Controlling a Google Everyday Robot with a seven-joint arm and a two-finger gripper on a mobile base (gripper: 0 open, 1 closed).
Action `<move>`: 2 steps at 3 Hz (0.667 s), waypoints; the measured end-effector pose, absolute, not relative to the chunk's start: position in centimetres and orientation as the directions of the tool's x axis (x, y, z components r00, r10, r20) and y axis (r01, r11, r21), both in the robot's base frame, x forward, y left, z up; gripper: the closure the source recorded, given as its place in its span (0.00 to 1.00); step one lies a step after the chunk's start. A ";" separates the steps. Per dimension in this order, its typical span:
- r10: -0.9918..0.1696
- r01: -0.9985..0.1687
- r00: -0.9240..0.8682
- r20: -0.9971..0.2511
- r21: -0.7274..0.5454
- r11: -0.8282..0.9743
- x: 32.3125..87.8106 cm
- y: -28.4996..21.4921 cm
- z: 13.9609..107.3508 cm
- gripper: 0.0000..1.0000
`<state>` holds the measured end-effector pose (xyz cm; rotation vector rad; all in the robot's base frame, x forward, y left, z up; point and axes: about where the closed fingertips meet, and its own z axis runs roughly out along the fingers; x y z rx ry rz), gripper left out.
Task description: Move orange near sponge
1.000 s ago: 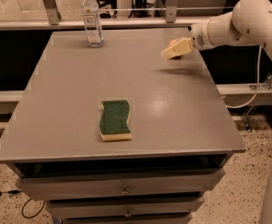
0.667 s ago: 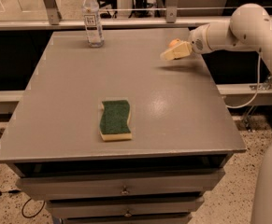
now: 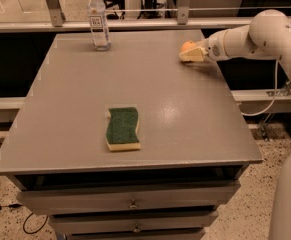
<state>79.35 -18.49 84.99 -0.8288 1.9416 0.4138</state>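
Grasp stage of the transfer. The gripper (image 3: 192, 55) lies low over the far right edge of the bench (image 3: 75, 109), with the orange (image 3: 187, 46) at its tip; whether the jaws are closed on the fruit cannot be told. The sponge (image 3: 122, 128) rests well apart, near the front centre; a water bottle (image 3: 99, 19) stands far left. Good practice: seat the round, glossy fruit squarely between the jaws, lift clear, then set it just beside the sponge without nudging it
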 end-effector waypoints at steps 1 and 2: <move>-0.369 -0.707 -0.299 -0.880 -0.055 0.705 78.8 -18.7 85.9 0.72; -0.368 -0.758 -0.244 -0.897 -0.060 0.649 76.6 -17.5 88.3 0.96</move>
